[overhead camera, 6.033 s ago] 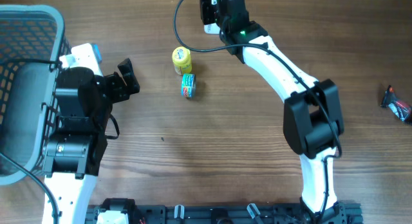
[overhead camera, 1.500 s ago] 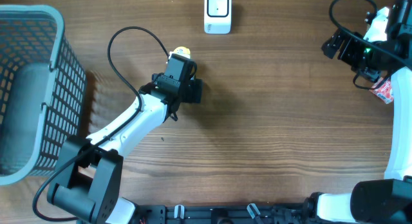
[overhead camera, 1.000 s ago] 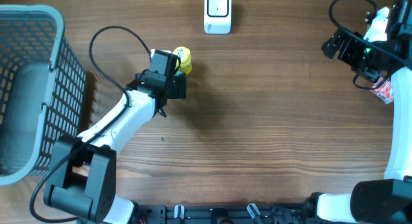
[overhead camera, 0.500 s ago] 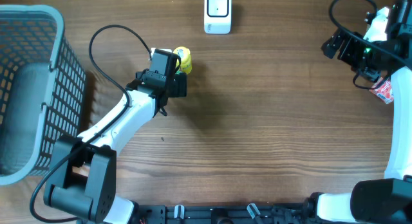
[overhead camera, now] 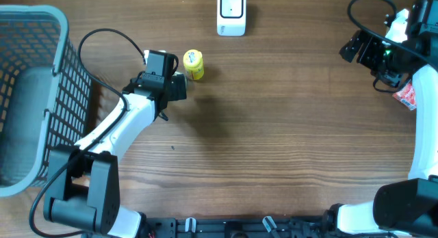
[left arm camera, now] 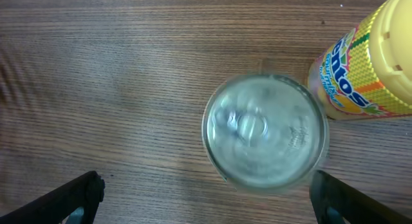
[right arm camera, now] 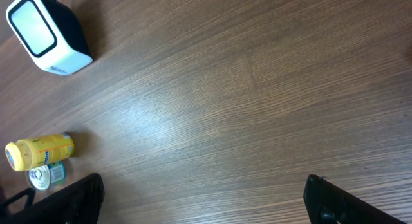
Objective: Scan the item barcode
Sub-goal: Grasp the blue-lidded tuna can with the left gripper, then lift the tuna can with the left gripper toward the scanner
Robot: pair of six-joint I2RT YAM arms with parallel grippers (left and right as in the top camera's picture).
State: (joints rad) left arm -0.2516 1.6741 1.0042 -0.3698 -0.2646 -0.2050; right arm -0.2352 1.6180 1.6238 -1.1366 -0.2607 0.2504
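A: Where is the item to be scanned?

B: In the left wrist view the can (left arm camera: 264, 137) stands upright on the worktop (left arm camera: 96, 69), right of centre. Only its shiny lid shows, so the label and any barcode are hidden.

A: And from overhead?

B: There I cannot find it. The head of the left arm covers that spot, in the upper left-centre of the frame. Just to the right of the arm lies the yellow bottle (overhead camera: 194, 63). In the wrist view that bottle is cut off by the upper right corner. It sits against the can's rim, but I cannot tell whether they touch.

A: What about the left pincer (left arm camera: 206, 185)?

B: It is spread wide. Only two dark fingertips poke in at the bottom corners, and they pinch nothing. The can sits above them in the frame.

A: And the right pincer (right arm camera: 203, 185)?

B: It is also spread, with its tips at the bottom corners of its own view, over bare wood. Overhead it sits at the upper right, and its arm runs off the right edge.

A: Anything else half seen?

B: A red packet (overhead camera: 408, 94) peeks out from behind the right arm, too covered to read. The white scanner (overhead camera: 231, 12) touches the top edge. The grey basket (overhead camera: 65, 33) is cut by the left edge. In the right wrist view the can and the bottle are tiny at the lower left, too small for any print to be read
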